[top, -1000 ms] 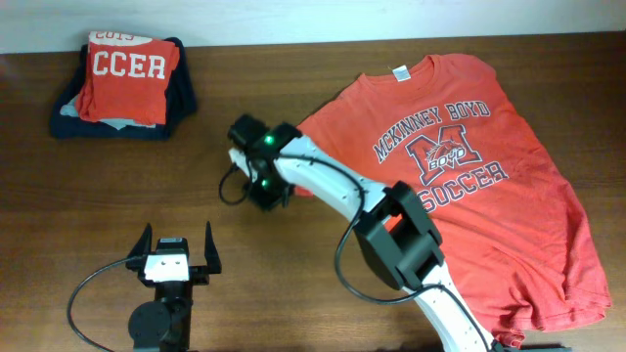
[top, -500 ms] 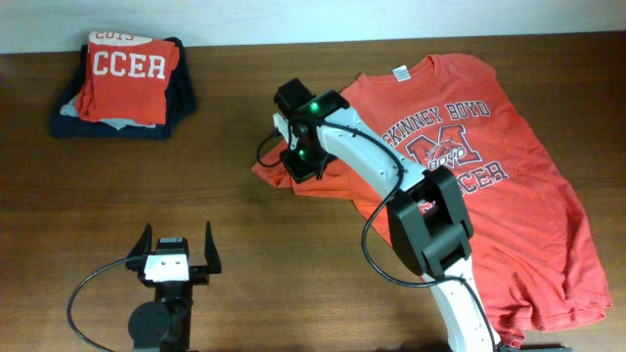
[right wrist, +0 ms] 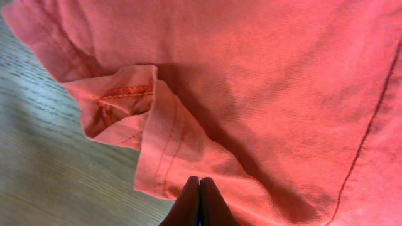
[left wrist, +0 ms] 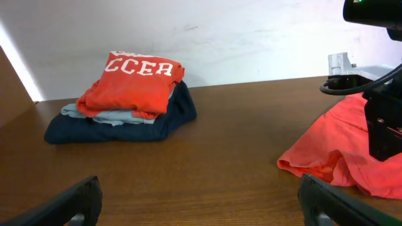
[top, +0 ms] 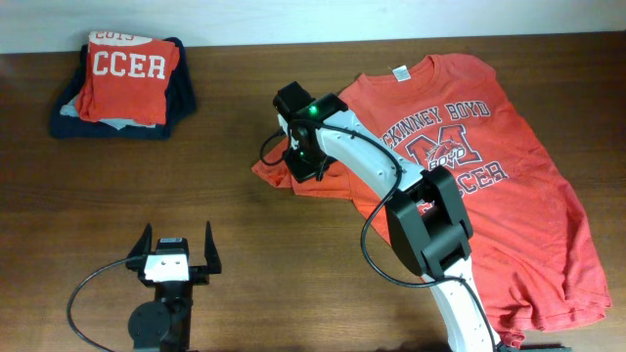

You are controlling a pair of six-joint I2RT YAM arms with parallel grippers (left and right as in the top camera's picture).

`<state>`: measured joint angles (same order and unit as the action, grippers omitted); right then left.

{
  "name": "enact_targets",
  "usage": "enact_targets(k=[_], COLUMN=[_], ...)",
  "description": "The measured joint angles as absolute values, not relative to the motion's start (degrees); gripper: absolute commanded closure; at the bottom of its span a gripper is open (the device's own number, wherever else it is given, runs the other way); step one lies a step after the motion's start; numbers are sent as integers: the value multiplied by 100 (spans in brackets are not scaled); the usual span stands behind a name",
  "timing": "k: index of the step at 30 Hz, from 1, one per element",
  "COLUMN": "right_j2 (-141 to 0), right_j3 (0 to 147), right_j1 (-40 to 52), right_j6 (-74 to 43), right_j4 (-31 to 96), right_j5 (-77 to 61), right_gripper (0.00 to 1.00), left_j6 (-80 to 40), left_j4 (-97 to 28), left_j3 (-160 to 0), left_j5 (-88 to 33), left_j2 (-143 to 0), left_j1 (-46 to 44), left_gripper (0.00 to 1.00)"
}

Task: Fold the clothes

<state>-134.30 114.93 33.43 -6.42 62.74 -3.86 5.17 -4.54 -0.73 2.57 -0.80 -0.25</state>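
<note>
The orange-red T-shirt [top: 489, 176] lies print-up across the right half of the frame, with one sleeve bunched toward the centre. The right end effector [top: 305, 168] is shut and empty above that sleeve. At lower left, the left end effector [top: 177, 240] stands wide and empty above the counter [top: 293, 284], well apart from the folded stack [top: 125, 73] at upper left.
</note>
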Motion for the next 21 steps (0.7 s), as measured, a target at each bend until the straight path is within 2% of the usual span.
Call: enact_targets(k=[21], right_j2=[-13432], right_j3=[11493], right_j1=[3347], right_j6=[-1035], right_j4=[6322], right_j5=[-427], right_gripper=[96], left_j6=[517], left_j4=[-454], left_j3=[-73], left_j5=[257], left_j2=[-80], left_j1=[-25], left_gripper=[1])
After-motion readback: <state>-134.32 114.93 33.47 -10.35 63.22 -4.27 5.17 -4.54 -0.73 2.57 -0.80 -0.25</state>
